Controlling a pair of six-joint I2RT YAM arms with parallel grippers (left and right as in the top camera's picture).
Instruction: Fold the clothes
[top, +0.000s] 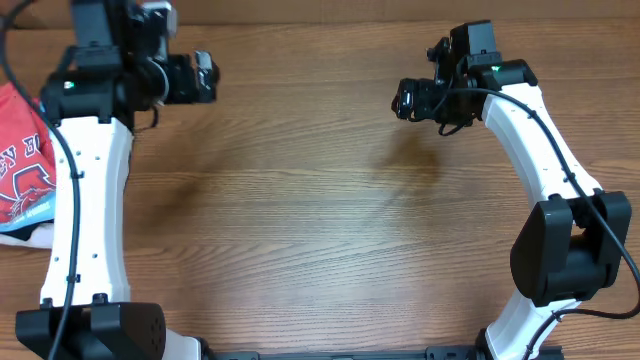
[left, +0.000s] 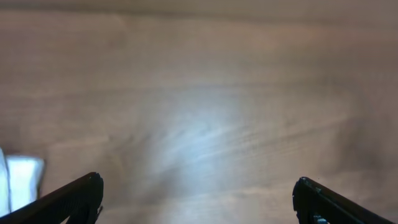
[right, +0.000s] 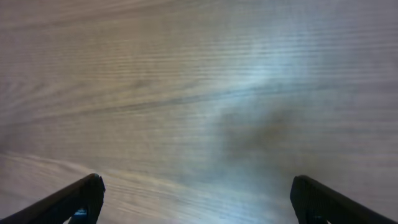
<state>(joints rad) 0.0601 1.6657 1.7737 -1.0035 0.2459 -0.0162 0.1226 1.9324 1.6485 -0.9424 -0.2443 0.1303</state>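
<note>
Item 1, clothes: one coral-red T-shirt (top: 18, 150) lies at the left edge of the table (top: 320, 230), cut off by the overhead frame. White-and-dark chest lettering (top: 14, 165) faces up. A thin light blue strip (top: 28, 213) shows along its near hem, and a pale scrap of cloth (top: 40, 237) lies just beside that. I cannot tell whether these are separate garments. My left arm (top: 85, 200) crosses over the shirt's right side and hides it.

Item 2, my left gripper (top: 203, 78): it is near the far left corner, to the right of the shirt and apart from it. In the left wrist view its fingers (left: 71, 199) stand wide apart with only bare wood between them. A blurred whitish patch (left: 22, 180) sits at that view's left edge, and I cannot identify it.

Item 3, my right gripper (top: 407, 100): it is toward the far right of the table, well apart from the clothes. In the right wrist view its fingers (right: 74, 199) are spread wide, nothing is held, and wood grain lies below.

Item 4, table: brown wood with its grain running left to right.
</note>
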